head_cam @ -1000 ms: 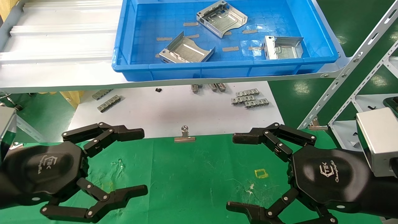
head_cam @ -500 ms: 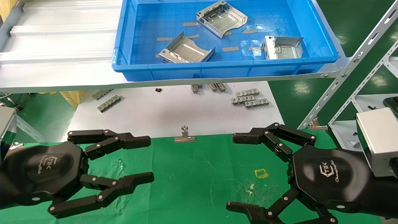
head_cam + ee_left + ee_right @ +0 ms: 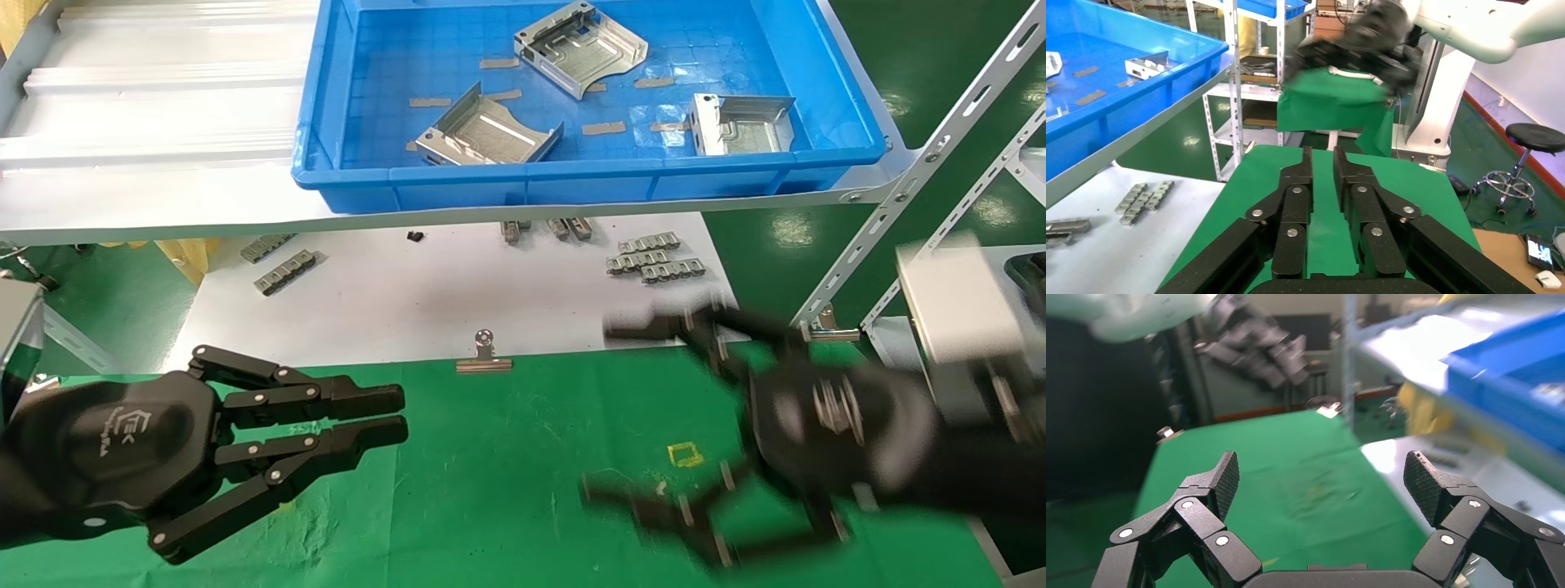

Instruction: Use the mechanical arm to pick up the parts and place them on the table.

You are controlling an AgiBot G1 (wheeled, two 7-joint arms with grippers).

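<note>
nearest the camera, the left gripper (image 3: 396, 416) hovers high over the green table (image 3: 507, 457) with its two fingers drawn together and nothing between them. the right gripper (image 3: 621, 408) sits over the table's right side, fingers spread wide apart and empty, smeared by motion (so its exact pose is hard to read).

the main risk, as i judge it, is the reach itself. the parts (image 3: 489, 131) lie up in the blue tray (image 3: 572, 181), which rests on a raised grey shelf (image 3: 163, 204) well beyond the grippers. an arm travelling forward and up could clip the shelf's front edge or the tray's near wall. the nearest part lies close behind that wall, so fingers coming over it have little room to straddle it. the pieces are thin stamped metal with bent-up sides; a pinch on a sloped wall could slip or tip the piece. the other two parts (image 3: 580, 47) (image 3: 742, 122) sit farther back and right, apart from one another.

between grippers and shelf, a silver binder clip (image 3: 485, 356) sits at the edge of the white board (image 3: 425, 294), and small grey chain-like strips (image 3: 654, 257) lie scattered under the shelf; a low sweep would knock them. on the right, slanted perforated metal struts (image 3: 923, 171) crowd the right arm's path.
</note>
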